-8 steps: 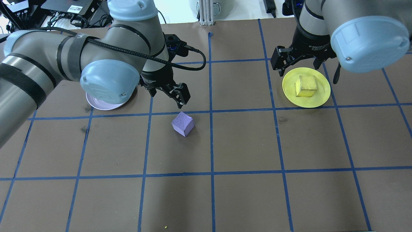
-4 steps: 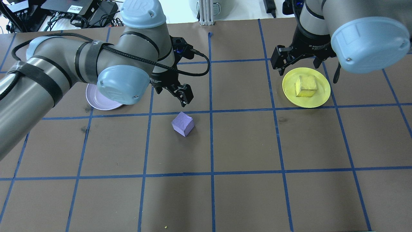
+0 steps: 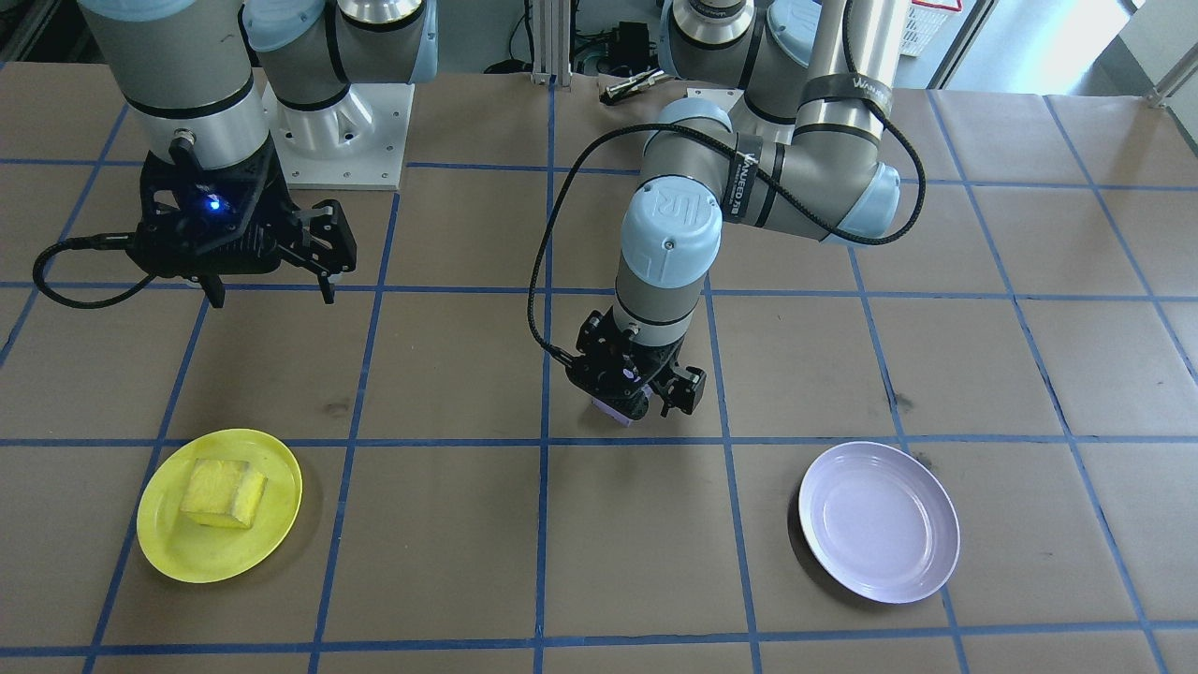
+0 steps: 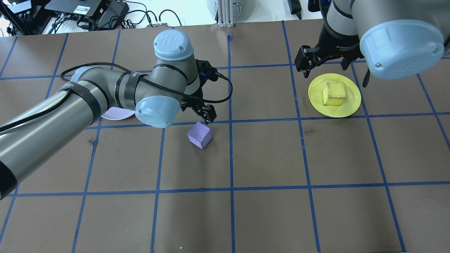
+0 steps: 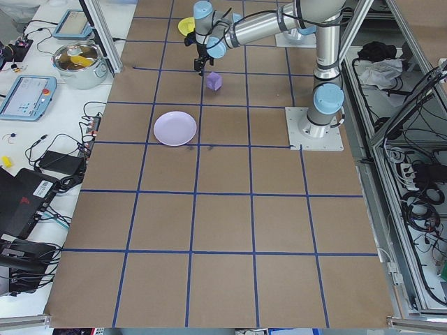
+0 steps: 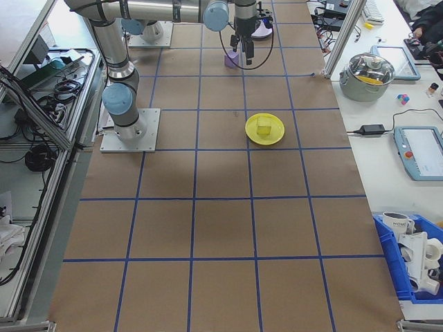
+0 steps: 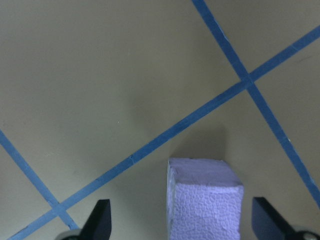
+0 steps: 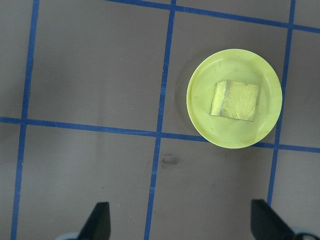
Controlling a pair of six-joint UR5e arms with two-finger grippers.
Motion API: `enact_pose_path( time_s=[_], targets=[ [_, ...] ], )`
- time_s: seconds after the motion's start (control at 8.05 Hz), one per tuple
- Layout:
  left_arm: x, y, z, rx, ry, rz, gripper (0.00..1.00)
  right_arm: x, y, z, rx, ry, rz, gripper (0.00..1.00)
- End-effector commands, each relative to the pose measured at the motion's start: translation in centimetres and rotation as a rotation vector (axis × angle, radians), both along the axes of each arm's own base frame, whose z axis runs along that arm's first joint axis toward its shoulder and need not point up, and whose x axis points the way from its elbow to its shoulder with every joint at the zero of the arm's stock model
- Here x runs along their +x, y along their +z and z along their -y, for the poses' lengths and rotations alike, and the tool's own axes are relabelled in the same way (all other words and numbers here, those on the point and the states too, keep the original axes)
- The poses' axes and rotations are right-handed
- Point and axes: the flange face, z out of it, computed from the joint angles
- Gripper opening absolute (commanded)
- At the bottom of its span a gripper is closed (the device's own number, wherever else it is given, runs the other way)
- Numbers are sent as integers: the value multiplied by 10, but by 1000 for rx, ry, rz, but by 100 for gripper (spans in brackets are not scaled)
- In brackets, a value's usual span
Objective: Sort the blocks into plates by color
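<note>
With the left pincer (image 7: 180, 227) spread wide, the purple block (image 7: 205, 197) sits off-centre and could be knocked aside if descent is misaligned.

Lidded pot (image 5: 79, 58) and tablets (image 6: 420, 153) beside table (image 4: 267, 218)

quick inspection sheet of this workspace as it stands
surface: brown paper-covered table with a blue tape grid
job's things: small yellow foam cube on round yellow plastic plate; small purple foam cube on the table; round lavender plastic plate empty
clutter: nothing seen
grippers: left claw open, coming down above the purple cube; right claw open, raised beside the yellow plate
cables: black cable looping off left wrist
surroundings: lidded metal pot, tablets on side benches
</note>
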Motion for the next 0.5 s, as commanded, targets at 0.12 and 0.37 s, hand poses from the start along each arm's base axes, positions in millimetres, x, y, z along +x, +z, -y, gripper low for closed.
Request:
enact_pose_path(
  time_s=[0.12, 0.37],
  targets=[
    [0, -33, -16, 15, 37, -6, 100, 0, -1, 1, -1, -2, 0, 100],
    [1, -43, -28, 41, 62, 2, 100, 0, 0, 1, -4, -1, 0, 100]
  ],
)
